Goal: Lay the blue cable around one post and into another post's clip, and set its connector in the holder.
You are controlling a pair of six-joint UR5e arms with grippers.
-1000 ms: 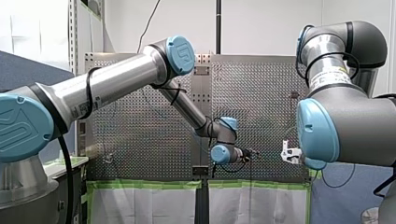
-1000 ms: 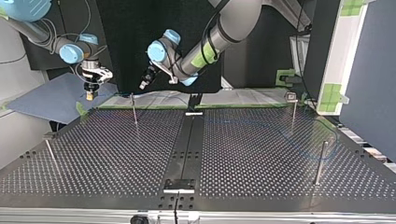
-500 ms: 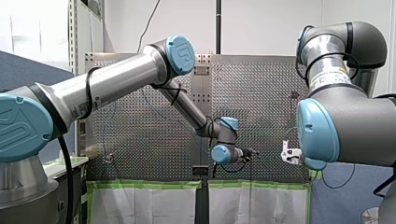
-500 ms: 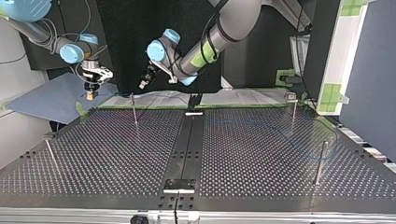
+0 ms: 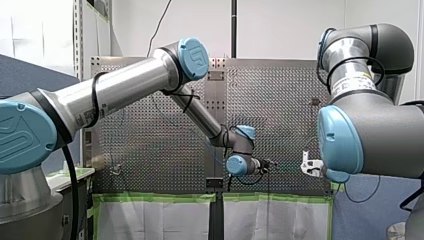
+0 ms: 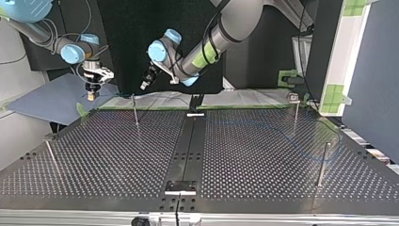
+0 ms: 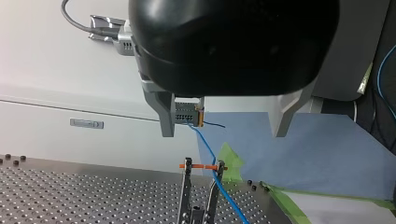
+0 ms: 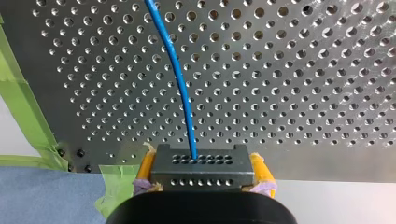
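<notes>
Connector (image 8: 203, 163): dark, hard block with rows of small holes; best place to hold.
Cable (image 8: 180, 79): thin, blue, smooth; probably light and soft, bends easily; runs from connector over the holed metal table (image 8: 303, 93).
Right gripper (image 8: 203, 175): yellow pads (image 8: 147, 169) closed on connector.
Left gripper (image 7: 224, 133): metal fingers (image 7: 166, 116) apart, empty.

The blue cable (image 8: 180, 79), gently bowed, rises from the middle of the connector (image 8: 201, 163), a dark grey block with two rows of holes clamped between the yellow pads of my right pincer (image 8: 202, 173) above the perforated counter (image 8: 303, 93). In the left wrist view it drops past an orange-topped post (image 7: 187, 186), seemingly touching it. In the top view it lies in a faint loop near a slim post (image 6: 323, 162) at the right.
</notes>
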